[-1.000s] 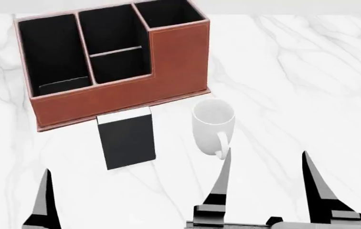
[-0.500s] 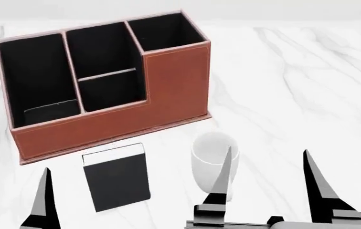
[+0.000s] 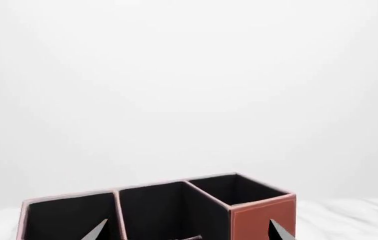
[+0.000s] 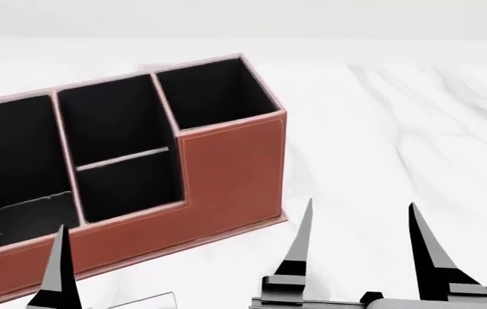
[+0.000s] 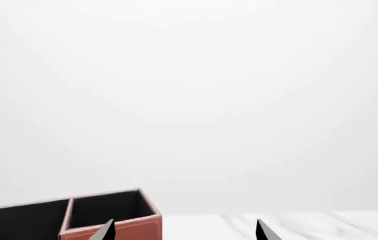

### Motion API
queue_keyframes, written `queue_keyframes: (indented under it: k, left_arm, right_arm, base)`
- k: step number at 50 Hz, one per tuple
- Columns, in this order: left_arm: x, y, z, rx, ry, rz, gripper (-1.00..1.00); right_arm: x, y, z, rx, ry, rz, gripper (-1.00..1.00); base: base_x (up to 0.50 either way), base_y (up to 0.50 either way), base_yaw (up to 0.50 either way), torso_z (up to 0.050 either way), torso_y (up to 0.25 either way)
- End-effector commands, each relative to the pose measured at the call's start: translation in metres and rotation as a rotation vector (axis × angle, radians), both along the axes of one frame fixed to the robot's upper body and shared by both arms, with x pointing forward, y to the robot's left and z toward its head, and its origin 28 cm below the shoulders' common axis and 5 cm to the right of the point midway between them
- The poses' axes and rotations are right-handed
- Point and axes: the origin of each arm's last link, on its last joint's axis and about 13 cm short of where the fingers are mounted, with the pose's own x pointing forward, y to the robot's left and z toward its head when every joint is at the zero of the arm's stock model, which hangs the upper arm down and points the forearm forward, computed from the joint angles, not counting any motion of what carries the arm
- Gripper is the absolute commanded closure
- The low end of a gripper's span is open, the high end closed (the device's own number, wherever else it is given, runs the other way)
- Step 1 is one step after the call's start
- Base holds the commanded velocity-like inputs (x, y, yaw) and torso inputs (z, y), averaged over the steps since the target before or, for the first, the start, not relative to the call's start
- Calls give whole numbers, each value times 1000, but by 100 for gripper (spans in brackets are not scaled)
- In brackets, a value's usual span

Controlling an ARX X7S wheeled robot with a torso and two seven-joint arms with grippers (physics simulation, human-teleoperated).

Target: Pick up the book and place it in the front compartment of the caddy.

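From my head camera the caddy [image 4: 226,174] now fills the left and centre of the frame, sitting lower and larger than half a second ago; its left end runs off the picture edge. The marble table [image 4: 415,129] shows bare to its right. The white mug that stood in front of the caddy's tall end in the earlier frames has dropped out of view below the frame. Of the book [image 4: 140,301] I see only a pale sliver of its top edge at the bottom border, just in front of the caddy's low front wall and beside my left finger; earlier its whole black cover was visible.

My right gripper [image 4: 359,244] holds nothing, its two dark fingers spread well apart over bare marble, placed in frame as before. Of the left gripper [image 4: 58,270] the head view shows a single finger; the left wrist view shows two fingertips [image 3: 95,231] set wide apart with the caddy between them, nothing gripped. The right wrist view shows the caddy's tall end [image 5: 112,220] and bare backdrop.
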Motion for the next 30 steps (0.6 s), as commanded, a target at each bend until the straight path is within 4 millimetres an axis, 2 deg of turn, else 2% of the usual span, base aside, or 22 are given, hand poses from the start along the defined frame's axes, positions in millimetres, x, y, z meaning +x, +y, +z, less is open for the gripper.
queue_keyframes:
  k: [1,30]
  left_arm:
    - [0,0,-1,2,1,-1,-100]
    - [0,-1,0,-12,6,-10,-100]
  right_arm:
    - [0,0,0,5,2,1,-100]
    - [1,2,-1,7,4,12,-100]
  base:
    - [500,0,0,0,0]
    - [500,0,0,0,1]
